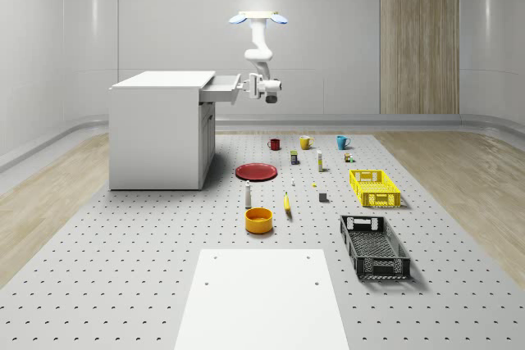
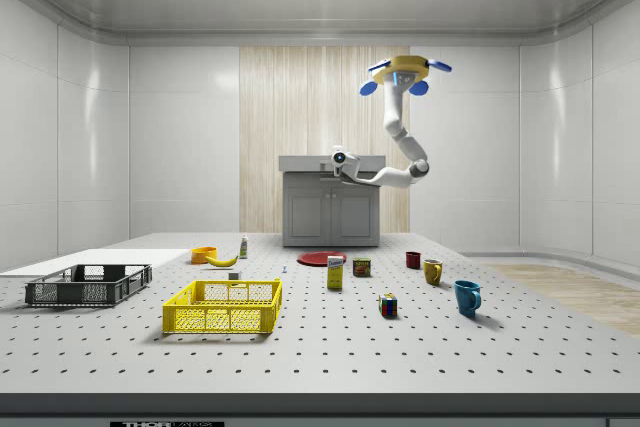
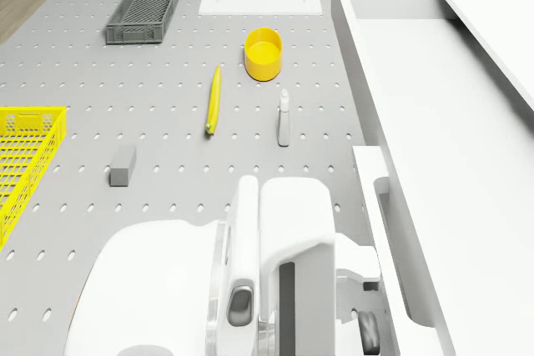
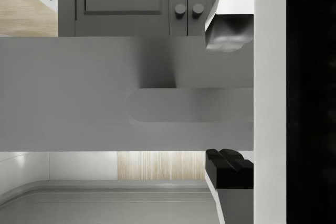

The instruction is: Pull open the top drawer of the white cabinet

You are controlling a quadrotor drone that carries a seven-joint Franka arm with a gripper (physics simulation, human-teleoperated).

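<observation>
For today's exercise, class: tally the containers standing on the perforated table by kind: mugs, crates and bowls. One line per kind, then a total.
Mugs: 3, namely red mug, yellow mug, blue mug
Crates: 2, namely yellow crate, black crate
Bowls: 1, namely yellow bowl
Total: 6

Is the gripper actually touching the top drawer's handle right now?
Cannot tell. In the wrist view one fingertip sits above the handle and the other below, with drawer front showing between each and the handle. The drone hovers beside the cabinet.
</observation>
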